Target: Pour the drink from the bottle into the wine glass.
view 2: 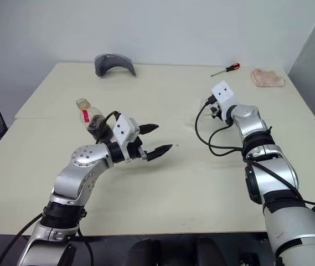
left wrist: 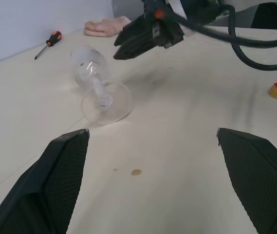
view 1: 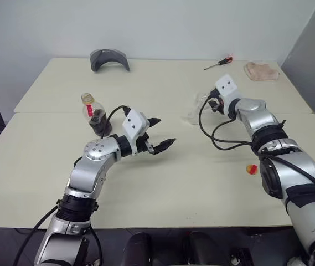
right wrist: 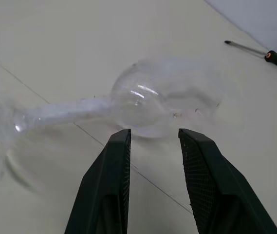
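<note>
no readable text, labels, numbers or signs

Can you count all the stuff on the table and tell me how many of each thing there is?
bottle: 1
wine glass, lying on its side: 1
screwdriver: 1
pink cloth: 1
grey curved thing: 1
red-yellow cap: 1
Total: 6

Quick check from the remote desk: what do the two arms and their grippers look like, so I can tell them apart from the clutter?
Both arms are silver-grey metal with black joint bands and loose black cables. Each wrist carries a white box with two small dark dots. The left gripper and right gripper each have two black, pointed fingers with cross-hatched textured inner pads.
</note>
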